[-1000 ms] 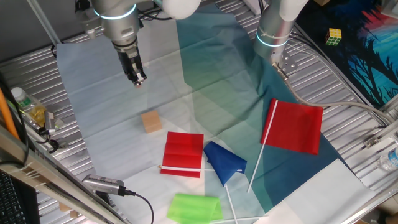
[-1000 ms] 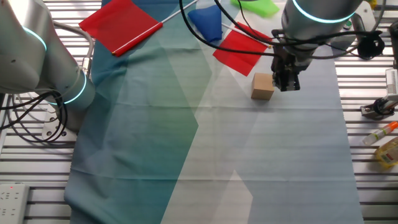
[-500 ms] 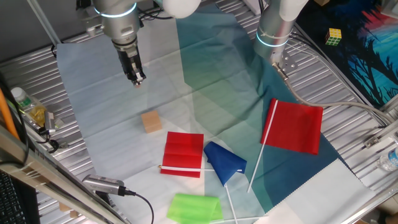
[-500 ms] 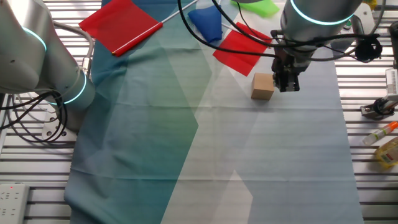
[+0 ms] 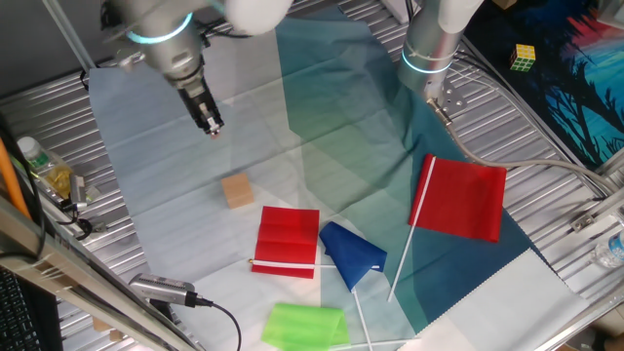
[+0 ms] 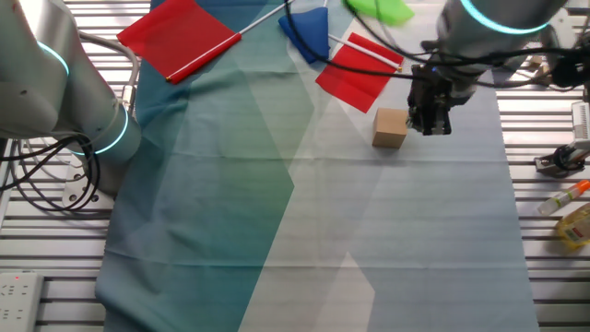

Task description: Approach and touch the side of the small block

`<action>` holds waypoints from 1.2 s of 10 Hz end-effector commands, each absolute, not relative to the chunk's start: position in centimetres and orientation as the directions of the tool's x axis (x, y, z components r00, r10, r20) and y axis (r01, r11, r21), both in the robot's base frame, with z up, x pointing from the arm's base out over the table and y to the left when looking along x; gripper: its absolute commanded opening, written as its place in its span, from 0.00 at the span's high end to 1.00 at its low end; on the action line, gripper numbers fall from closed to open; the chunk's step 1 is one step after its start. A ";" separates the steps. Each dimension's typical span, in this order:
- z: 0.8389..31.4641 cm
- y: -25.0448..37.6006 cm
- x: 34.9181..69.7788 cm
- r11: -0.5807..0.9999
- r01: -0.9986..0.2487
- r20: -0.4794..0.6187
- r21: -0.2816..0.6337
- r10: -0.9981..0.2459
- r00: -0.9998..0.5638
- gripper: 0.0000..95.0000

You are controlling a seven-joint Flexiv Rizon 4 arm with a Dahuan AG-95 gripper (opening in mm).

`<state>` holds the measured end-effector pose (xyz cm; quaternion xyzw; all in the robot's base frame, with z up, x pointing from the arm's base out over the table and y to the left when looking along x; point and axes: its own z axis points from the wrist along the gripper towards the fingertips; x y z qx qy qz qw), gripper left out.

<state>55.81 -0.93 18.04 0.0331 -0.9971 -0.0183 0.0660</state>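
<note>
Tan small block (image 6: 389,128) beside pincer (image 6: 431,125)

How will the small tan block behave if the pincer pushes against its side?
The small block looks like a plain wooden cube resting flat on the cloth, so it would probably slide rather than roll. It seems stiff and likely light. The soft cloth may wrinkle and drag under it. The pincer is not touching it.

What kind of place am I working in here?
Likely a robot lab bench: a ridged metal table under a cloth, a second robot arm, loose cables, and props like the small block.
</note>
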 end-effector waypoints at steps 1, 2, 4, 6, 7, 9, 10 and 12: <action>18.0 -0.9 56.0 0.999 -0.032 0.228 0.003 -0.032 -0.973 1.00; 18.0 -0.9 56.0 1.000 -0.003 0.223 -0.002 -0.003 -0.975 1.00; 18.0 -0.9 56.0 0.997 0.074 0.148 0.004 0.073 -0.986 1.00; 18.0 -0.9 56.0 0.995 0.094 0.101 0.021 0.092 -0.991 1.00; 18.0 -0.9 56.0 0.994 0.105 0.102 0.023 0.102 -0.990 1.00; 18.0 -0.9 56.0 0.993 0.115 0.060 0.026 0.114 -0.992 1.00; 18.0 -0.9 56.0 0.993 0.117 0.026 0.032 0.116 -0.993 1.00; 18.0 -0.9 56.0 0.993 0.116 0.028 0.036 0.115 -0.993 1.00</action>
